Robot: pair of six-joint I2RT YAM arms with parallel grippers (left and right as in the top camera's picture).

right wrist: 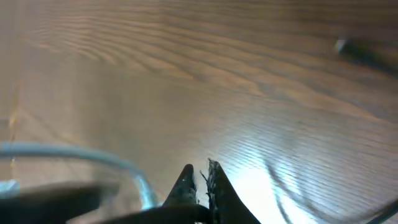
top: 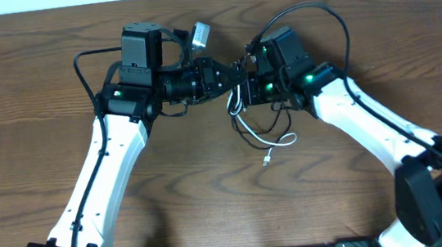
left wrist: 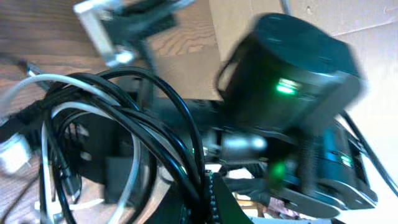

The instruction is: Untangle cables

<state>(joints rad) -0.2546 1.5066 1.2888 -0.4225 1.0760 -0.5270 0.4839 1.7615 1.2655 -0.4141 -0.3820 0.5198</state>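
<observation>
A tangle of thin black cables [top: 256, 128] and a white cable [top: 280, 142] hangs and lies at the table's middle, and the white plug end [top: 267, 160] rests on the wood. My left gripper [top: 231, 78] and right gripper [top: 248, 79] meet just above the tangle. In the left wrist view the left gripper [left wrist: 208, 196] is shut on a bundle of black cables [left wrist: 180, 118] looped with the white cable [left wrist: 134, 143]. In the right wrist view the right gripper [right wrist: 201, 174] is shut, a black cable [right wrist: 106, 211] runs into its base, and a white loop [right wrist: 93, 155] lies to its left.
The left arm's silver wrist camera sticks up behind the left wrist. Thick black arm wires [top: 333, 13] arc over the right arm. Bare wood table [top: 37, 93] surrounds the arms.
</observation>
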